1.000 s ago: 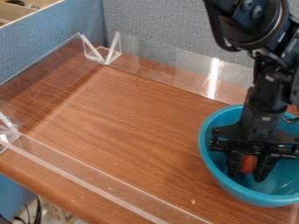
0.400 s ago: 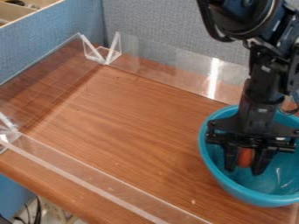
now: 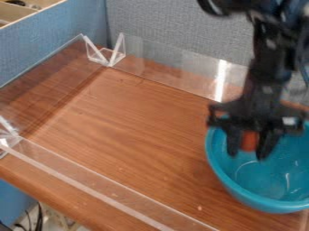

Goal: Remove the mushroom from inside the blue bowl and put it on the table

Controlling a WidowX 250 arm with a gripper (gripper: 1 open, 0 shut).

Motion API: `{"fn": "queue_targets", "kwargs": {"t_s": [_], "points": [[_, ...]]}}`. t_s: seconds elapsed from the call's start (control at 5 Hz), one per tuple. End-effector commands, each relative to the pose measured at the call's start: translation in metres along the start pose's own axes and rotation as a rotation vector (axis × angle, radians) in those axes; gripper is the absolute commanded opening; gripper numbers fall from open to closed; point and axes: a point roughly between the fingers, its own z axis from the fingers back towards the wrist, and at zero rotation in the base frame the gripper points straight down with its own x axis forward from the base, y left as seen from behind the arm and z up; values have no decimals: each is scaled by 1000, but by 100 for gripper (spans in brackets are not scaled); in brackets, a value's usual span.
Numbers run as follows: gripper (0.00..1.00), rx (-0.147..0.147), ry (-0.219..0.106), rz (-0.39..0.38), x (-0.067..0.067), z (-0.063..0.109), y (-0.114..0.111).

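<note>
- Reddish-brown wood-grain table [image 3: 121,126], one, seen at an angle from a single camera view; bare boards cover most of it.
- Clear acrylic walls [image 3: 72,189], low, edging the table: one along the near edge, one along the left edge, one along the far edge. Two small triangular clear braces stand at the far-left corner.
- Blue bowl [image 3: 229,185], one, large, round, glossy teal, sitting at the table's near-right corner; its right side is cut off by the picture edge. The inside that shows is smooth, with pale glints.
- Gripper [image 3: 251,140], one, black, pointing straight down, above the bowl's far-left rim area; the picture is motion-blurred here. Its fingers [image 3: 268,137] are clenched on a small orange-red item.
- Mushroom [image 3: 250,141], one, small, seen only as an orange-red patch pinched between the fingers; it hangs above the bowl's inner surface and touches neither the bowl floor nor the table. Cap and stem cannot be told apart through the blur.
- Robot arm [image 3: 268,54], one, black, coming down from the upper right corner to the gripper.
- Blue-grey fabric panels [image 3: 157,23], behind the far and left walls.
</note>
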Motion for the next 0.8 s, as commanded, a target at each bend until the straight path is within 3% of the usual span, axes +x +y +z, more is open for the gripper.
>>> {"fn": "queue_targets", "kwargs": {"t_s": [0.0,0.2,0.4,0.6], "points": [[0,-52,-117,78,27,70,26],[0,-57,-153,184,38,79,76],[0,-27,-124,164,26,68,104],[0,2,-95,133,19,51,111]]}}
